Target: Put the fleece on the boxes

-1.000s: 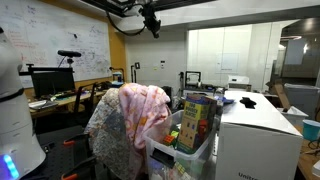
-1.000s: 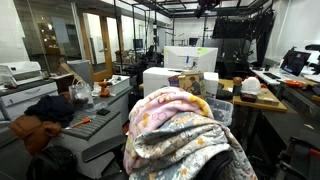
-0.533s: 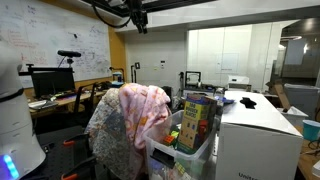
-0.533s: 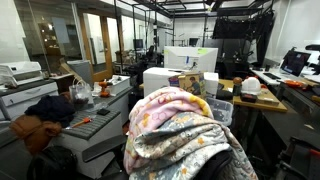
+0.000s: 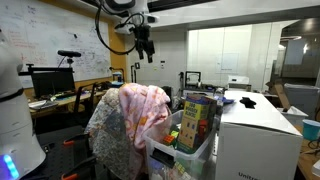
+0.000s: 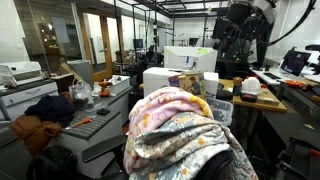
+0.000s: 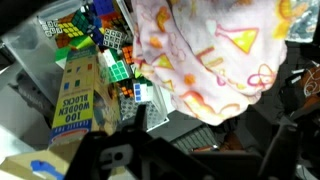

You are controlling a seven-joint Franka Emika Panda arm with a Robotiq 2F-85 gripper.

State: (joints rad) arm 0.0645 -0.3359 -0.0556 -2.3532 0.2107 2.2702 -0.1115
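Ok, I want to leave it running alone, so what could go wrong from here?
1. The fleece lies draped in a heap, layered with a grey patterned cloth. A grab by the hand, high above it, could lift both.
2. A box stands tall in a clear tub right beside the fleece, so dragging it across might topple the box.

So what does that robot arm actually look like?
The arm is white, built of rounded segments with darker joints. Its hand is black and chunky. A dark cable loops alongside it. No markings are readable from these views.
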